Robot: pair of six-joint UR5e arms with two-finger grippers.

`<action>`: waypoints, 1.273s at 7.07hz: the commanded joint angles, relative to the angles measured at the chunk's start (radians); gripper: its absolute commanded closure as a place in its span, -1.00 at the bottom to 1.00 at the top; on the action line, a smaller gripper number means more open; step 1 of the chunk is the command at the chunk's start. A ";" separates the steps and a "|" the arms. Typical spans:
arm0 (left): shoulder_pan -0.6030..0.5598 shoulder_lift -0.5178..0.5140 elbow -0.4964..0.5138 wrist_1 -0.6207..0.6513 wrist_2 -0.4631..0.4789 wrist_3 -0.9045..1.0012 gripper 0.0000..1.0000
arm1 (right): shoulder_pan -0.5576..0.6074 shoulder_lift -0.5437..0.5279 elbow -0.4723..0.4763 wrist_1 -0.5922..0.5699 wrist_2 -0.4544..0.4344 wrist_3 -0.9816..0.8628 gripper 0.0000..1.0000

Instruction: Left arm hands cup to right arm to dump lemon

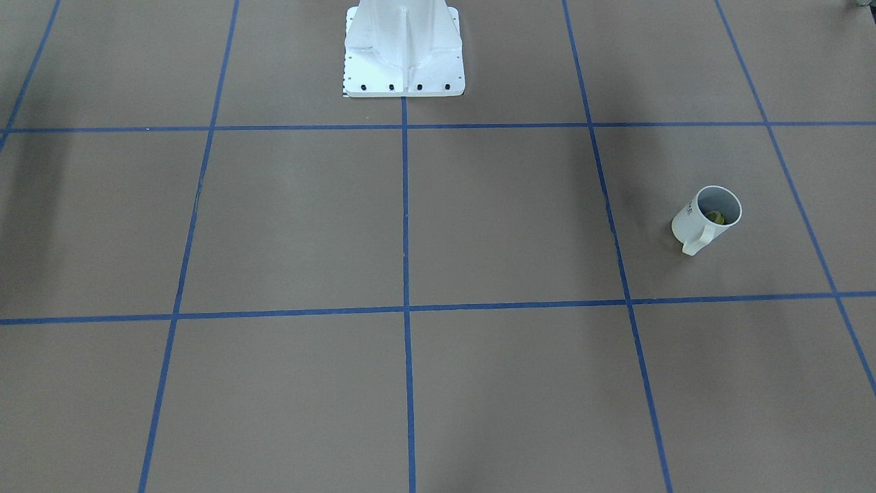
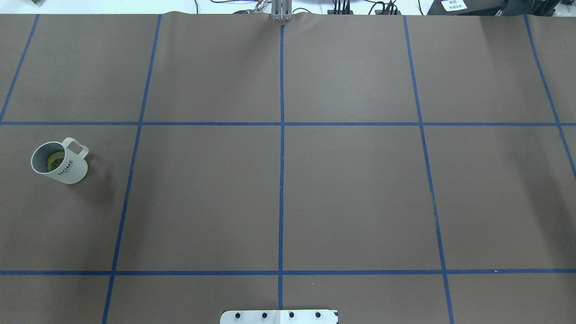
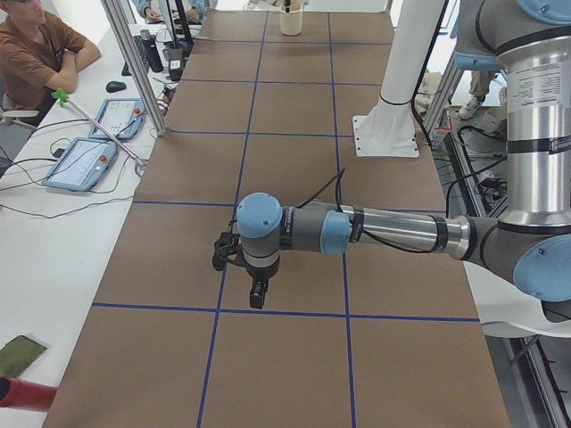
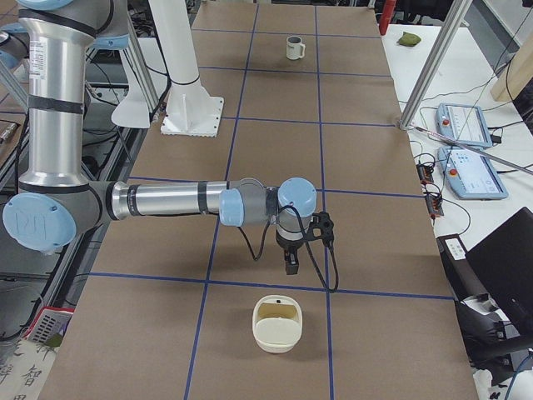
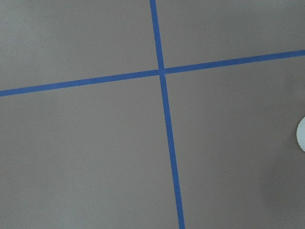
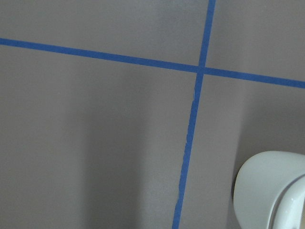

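Observation:
The cup (image 2: 60,163), a white mug lettered HOME, stands upright on the table's left part, and it also shows in the front view (image 1: 708,219) and far off in the exterior right view (image 4: 295,47). The lemon (image 2: 56,161) lies inside it, also seen in the front view (image 1: 717,217). The left arm's gripper (image 3: 258,301) points down above the table; I cannot tell whether it is open or shut. The cup does not show in the exterior left view. The right arm's gripper (image 4: 291,268) points down over the table's right part, far from the cup; I cannot tell its state.
A cream bowl-like container (image 4: 277,323) sits on the table just beyond the right gripper, and its edge shows in the right wrist view (image 6: 271,191). The white robot base (image 2: 279,316) stands at the near edge. Operators' tablets (image 3: 85,162) lie beside the table.

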 commanded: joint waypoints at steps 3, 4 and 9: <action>0.175 -0.068 0.002 -0.038 -0.060 -0.130 -1.00 | -0.023 -0.002 0.000 0.107 0.053 -0.006 -0.99; 0.213 -0.069 0.005 -0.108 -0.056 -0.135 -1.00 | -0.026 -0.025 0.000 0.150 0.059 -0.003 -0.99; 0.417 -0.121 0.031 -0.147 0.048 -0.138 -1.00 | -0.049 -0.035 -0.002 0.153 0.059 0.001 -0.99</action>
